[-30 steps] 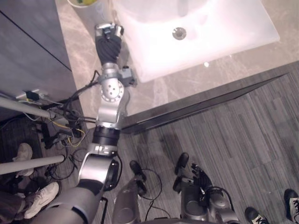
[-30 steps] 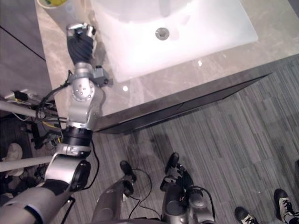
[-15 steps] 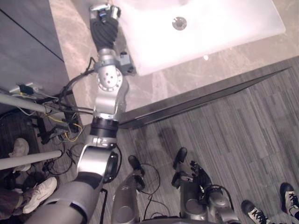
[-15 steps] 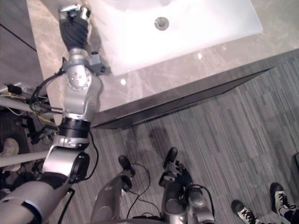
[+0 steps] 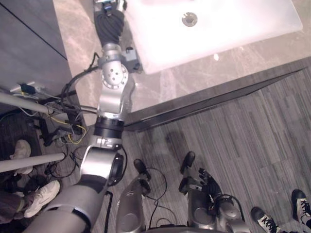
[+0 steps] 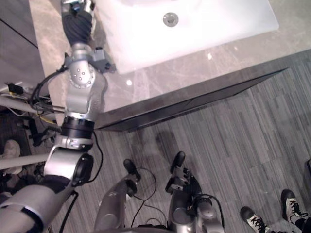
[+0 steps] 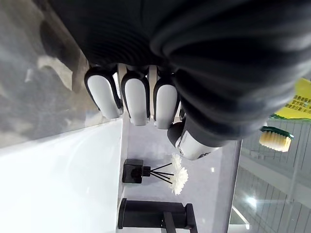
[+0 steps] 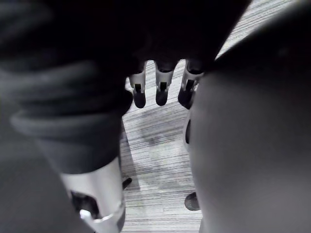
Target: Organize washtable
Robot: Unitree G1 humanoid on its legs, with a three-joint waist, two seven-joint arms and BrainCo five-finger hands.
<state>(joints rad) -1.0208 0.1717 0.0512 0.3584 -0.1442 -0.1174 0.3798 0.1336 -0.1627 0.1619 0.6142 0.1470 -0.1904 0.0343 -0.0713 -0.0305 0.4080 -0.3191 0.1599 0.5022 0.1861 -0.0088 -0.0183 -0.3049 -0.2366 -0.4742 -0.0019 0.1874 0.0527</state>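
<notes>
Head eyes look steeply down, sharing sink [image 5: 233, 24]; wrist cameras close behind fingers [image 7: 136, 99].

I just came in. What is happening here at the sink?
A humanoid robot stands at a washtable. Its left robot hand is stretched out over the stone counter beside the white sink, fingers closed around something. Past those fingers stand a small black bottle with sticks and white flowers, and a toothbrush further off. The right robot hand hangs open near the floor, idle. Something is already grasped.
</notes>
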